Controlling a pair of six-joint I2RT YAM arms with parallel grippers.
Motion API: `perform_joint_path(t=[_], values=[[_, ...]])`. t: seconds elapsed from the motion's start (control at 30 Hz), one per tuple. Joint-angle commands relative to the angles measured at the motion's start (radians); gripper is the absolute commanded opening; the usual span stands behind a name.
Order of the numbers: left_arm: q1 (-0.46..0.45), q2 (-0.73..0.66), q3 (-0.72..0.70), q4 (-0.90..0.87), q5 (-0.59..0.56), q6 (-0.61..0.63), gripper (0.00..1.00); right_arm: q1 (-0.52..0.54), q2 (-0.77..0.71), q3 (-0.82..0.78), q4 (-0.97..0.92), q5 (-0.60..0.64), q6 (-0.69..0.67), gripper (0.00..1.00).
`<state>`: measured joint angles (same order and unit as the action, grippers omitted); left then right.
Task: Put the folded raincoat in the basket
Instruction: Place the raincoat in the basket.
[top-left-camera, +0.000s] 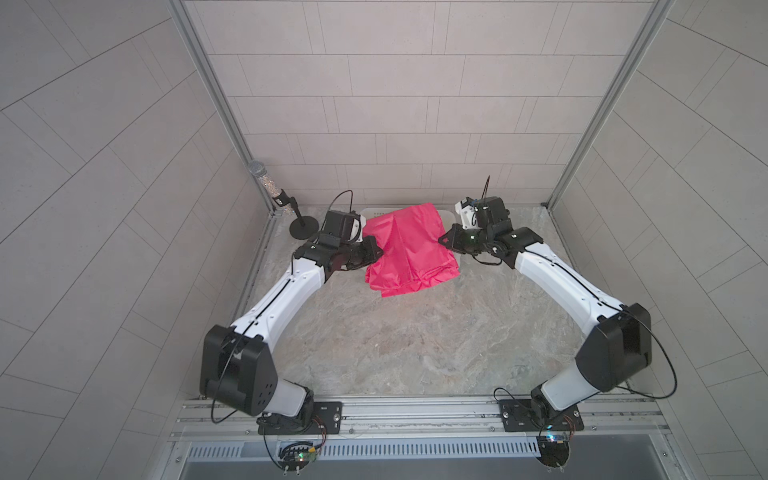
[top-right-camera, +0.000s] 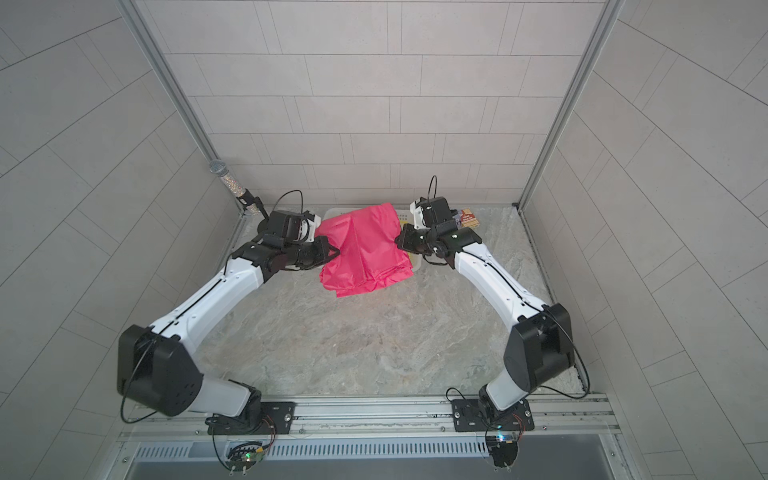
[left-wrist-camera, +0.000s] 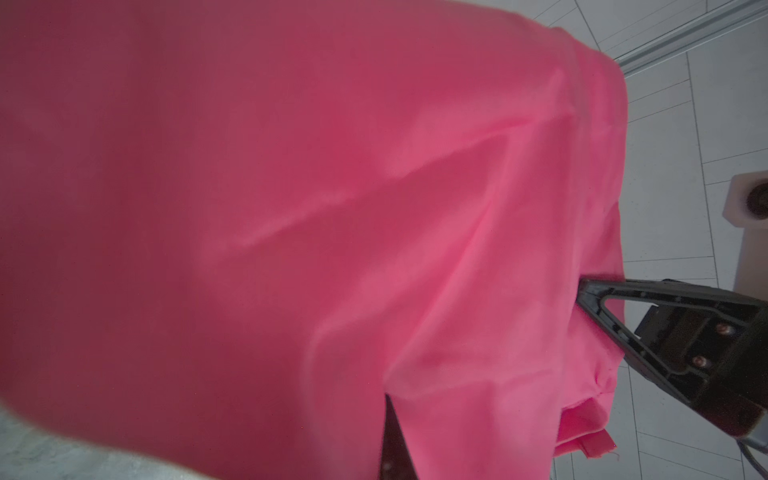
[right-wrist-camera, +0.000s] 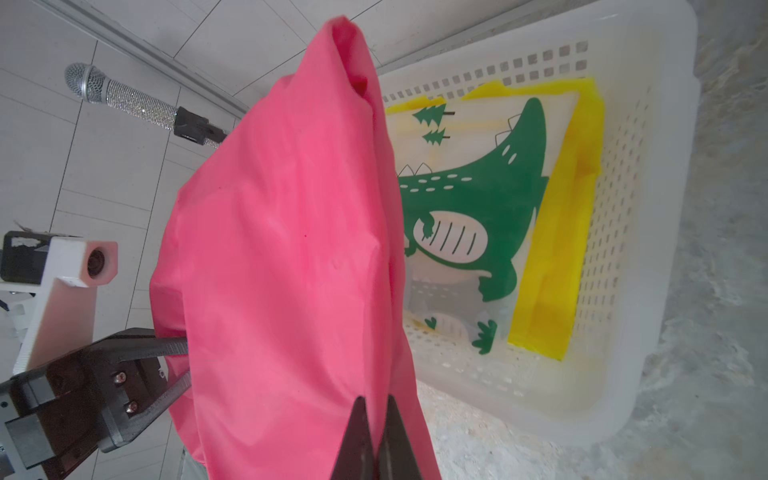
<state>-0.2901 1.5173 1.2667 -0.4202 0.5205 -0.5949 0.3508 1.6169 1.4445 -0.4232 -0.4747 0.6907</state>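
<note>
**Loose end may land outside the basket**

In both top views you have the raincoat (top-left-camera: 409, 249) held up off the worktop (top-left-camera: 395, 345) between the two arms, over the basket (top-left-camera: 448, 215) at the back. The left fingers (top-left-camera: 377, 252) and the right fingers (top-left-camera: 443, 240) are each closed tight on an opposite edge of the cloth. The near end droops past the front of the basket (top-right-camera: 417, 262). Lowering from here would probably leave that end draped outside or snagged on the rim. The microphone (top-right-camera: 232, 183) stands close behind your left arm, and a wide swing could knock it.

In the left wrist view the raincoat (left-wrist-camera: 332, 208) fills nearly everything and is blurred. Your left fingers (left-wrist-camera: 390, 440) show only as a dark sliver against the cloth, so you cannot tell how deep that pinch is. A shallow bite on slick fabric could slip.

In the right wrist view the right fingers (right-wrist-camera: 375, 419) are shut with only a thin layer of cloth between them. The left fingers (right-wrist-camera: 183, 363) disappear into a fold on the far side. The basket (right-wrist-camera: 648, 291) already holds a yellow coat (right-wrist-camera: 552, 249), which leaves less depth. The basket also looks light, so a dragging fold could shove it. If you let go unevenly, the folds will likely open up.
</note>
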Motion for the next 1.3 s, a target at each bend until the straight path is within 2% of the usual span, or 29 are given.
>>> perform_joint_path(t=[0.0, 0.17, 0.27, 0.37, 0.53, 0.87, 0.97, 1.1, 1.27], values=[[0.056, 0.116, 0.110, 0.027, 0.077, 0.076, 0.00, -0.033, 0.077, 0.049, 0.081, -0.044, 0.039, 0.00], [0.094, 0.346, 0.338, -0.047, 0.111, 0.156, 0.00, -0.061, 0.186, 0.060, 0.217, -0.081, 0.079, 0.00], [0.094, 0.459, 0.465, -0.099, 0.090, 0.200, 0.00, -0.065, 0.258, 0.079, 0.249, -0.102, 0.080, 0.00], [0.094, 0.524, 0.531, -0.134, 0.049, 0.235, 0.00, -0.074, 0.324, 0.095, 0.266, -0.111, 0.068, 0.00], [0.097, 0.556, 0.532, -0.114, 0.018, 0.251, 0.00, -0.114, 0.392, 0.100, 0.286, -0.132, 0.058, 0.00], [0.096, 0.590, 0.510, -0.007, 0.001, 0.202, 0.01, -0.142, 0.439, 0.116, 0.325, -0.184, 0.029, 0.00], [0.096, 0.597, 0.507, -0.007, 0.014, 0.184, 0.17, -0.142, 0.430, 0.107, 0.324, -0.180, 0.018, 0.15], [0.097, 0.584, 0.503, -0.030, -0.009, 0.177, 0.48, -0.142, 0.396, 0.082, 0.323, -0.155, 0.008, 0.29], [0.096, 0.541, 0.504, -0.090, -0.051, 0.207, 0.66, -0.142, 0.350, 0.074, 0.280, -0.138, -0.020, 0.35]])
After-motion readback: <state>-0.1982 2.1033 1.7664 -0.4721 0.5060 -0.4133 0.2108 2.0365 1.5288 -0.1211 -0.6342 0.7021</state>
